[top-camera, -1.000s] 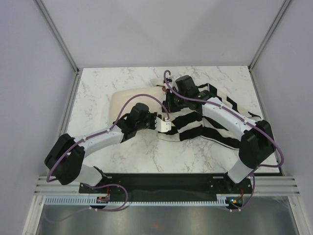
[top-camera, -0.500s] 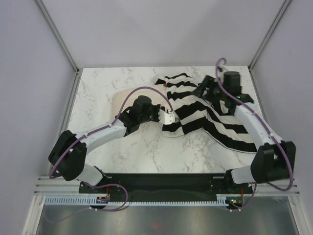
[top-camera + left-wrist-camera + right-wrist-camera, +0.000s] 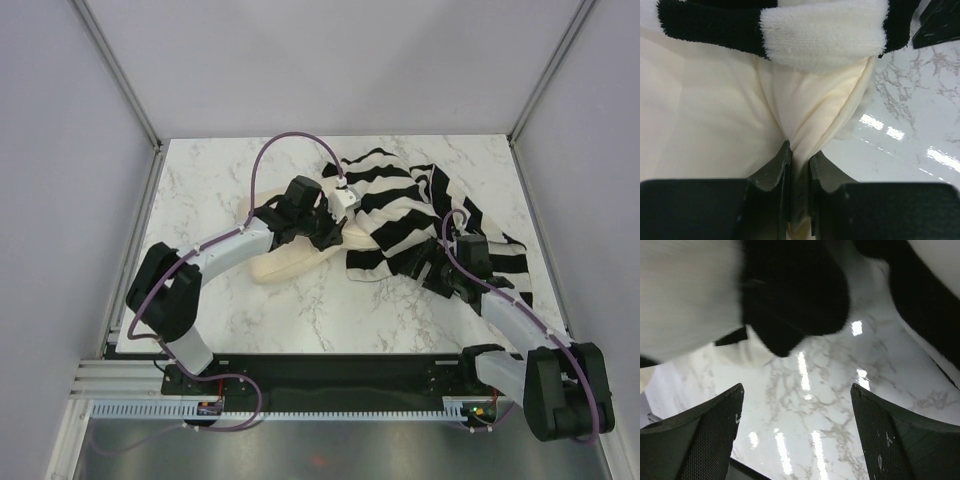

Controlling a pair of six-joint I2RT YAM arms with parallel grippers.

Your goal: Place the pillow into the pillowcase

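Left gripper (image 3: 800, 154): jaws nearly closed, pinching a thin fold of the pillow (image 3: 705, 115) at its seamed edge; cream fabric is bunching between the 2 fingers.
Right gripper (image 3: 796, 391): jaws standing wide, gripping nothing; it is hovering low over bare marble near the front right, with the pillowcase (image 3: 400, 200) hanging just above and beside it.
Pillow position: lying just left of the worktop's (image 3: 215, 175) centre, its right end going under the striped cloth. Inside the opening or merely covered: cannot tell.
Pillowcase position: lying heaped from back centre toward the right edge, crumpled, with no open mouth showing.
Handling, pillow: judging it soft, light and squashy. A pinch is taking only the outer skin, so it is likely sagging and folding instead of sliding as 1 slab. The seam or a corner looks the firmer hold.
Handling, pillowcase: fleecy and floppy, with no stiffness; the mouth is probably collapsing unless 1 hem layer is lifted. Best hold: the hem nearest the pillow.
Edges: the cloth is reaching close to the right edge; walls are running along the left, back and right edges.
Open room: bare marble is showing along the left side and the front edge.
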